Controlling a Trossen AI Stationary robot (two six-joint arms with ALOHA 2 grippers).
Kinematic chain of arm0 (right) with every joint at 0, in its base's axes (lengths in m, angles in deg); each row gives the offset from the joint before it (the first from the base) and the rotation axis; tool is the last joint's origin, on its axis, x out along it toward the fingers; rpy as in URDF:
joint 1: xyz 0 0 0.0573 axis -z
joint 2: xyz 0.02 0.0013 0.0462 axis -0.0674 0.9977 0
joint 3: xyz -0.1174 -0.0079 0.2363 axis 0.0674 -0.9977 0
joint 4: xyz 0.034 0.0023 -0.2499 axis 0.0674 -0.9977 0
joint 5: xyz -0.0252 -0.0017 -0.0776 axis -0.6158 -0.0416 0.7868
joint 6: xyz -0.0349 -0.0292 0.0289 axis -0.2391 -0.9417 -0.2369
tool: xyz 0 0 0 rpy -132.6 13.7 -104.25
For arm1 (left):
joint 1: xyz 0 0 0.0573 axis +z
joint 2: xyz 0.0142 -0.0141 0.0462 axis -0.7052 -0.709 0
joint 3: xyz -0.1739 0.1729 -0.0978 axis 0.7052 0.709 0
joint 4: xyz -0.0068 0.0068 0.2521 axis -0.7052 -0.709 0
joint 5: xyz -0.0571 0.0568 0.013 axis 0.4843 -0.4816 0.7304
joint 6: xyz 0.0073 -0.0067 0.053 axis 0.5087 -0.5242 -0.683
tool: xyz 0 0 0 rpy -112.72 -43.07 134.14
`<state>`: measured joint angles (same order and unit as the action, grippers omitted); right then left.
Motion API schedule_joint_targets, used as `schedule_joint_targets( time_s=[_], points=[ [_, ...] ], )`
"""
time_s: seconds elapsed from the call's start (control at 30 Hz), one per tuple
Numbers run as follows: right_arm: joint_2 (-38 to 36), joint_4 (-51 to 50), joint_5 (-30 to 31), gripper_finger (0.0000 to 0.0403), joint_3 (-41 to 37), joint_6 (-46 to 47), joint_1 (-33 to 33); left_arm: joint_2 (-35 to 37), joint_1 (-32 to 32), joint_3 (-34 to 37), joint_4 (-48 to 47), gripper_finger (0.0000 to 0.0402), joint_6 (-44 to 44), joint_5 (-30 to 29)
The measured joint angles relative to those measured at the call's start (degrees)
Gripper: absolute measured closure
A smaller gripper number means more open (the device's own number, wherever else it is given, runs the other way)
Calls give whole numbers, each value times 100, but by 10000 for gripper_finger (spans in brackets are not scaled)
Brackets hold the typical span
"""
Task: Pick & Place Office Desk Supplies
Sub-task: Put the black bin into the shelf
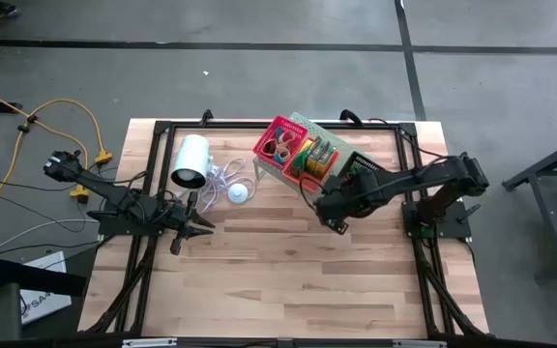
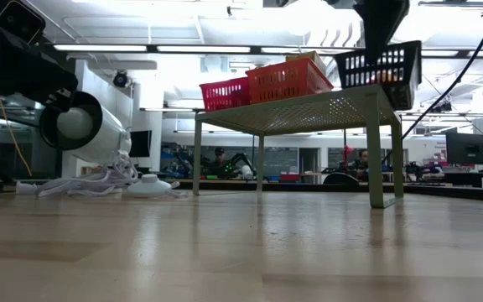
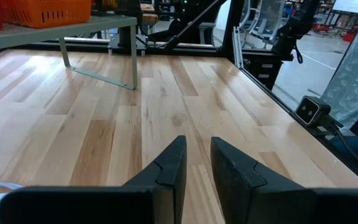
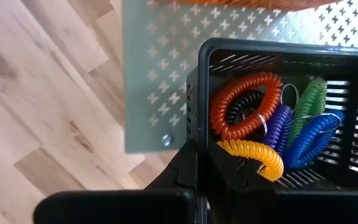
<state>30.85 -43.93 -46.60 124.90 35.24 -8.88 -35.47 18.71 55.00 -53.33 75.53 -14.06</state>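
I see the black mesh basket (image 4: 291, 112) sitting at the end of the pale green perforated shelf (image 4: 160, 81), next to the orange-red basket (image 2: 288, 80) and the pink basket (image 1: 277, 140) further along. Inside the black basket lie coiled loops: orange (image 4: 241, 102), yellow (image 4: 253, 155), purple, green and blue, bunched together against the wall nearest my right wrist camera. In the low view the basket's far end hangs a little past the shelf edge.

My right gripper (image 4: 199, 165) is at that basket's corner, its fingers (image 4: 185, 168) shut tight on the basket's wall. The right arm reaches in from the bench's right side, bent at the elbow, wrist angled down over the shelf's end.

My left gripper (image 1: 190, 228) hovers low over the bare bench (image 1: 288, 280), well apart from the shelf, fingers (image 3: 169, 171) pointing across the wood with a narrow gap between them and nothing in it. The left arm lies folded across the bench's left edge.

Between the left arm and the shelf lies a white cylinder (image 1: 190, 161) on its side, with its cord (image 1: 225, 179) heaped beside a small white puck (image 1: 238, 193).
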Motion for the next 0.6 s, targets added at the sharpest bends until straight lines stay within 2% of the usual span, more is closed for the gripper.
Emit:
schedule_joint_targets(
  time_s=[0.6],
  points=[
    [165,1023,-202,399,2,-758,299,0,-2,0,2,332,0,0]
  ],
)
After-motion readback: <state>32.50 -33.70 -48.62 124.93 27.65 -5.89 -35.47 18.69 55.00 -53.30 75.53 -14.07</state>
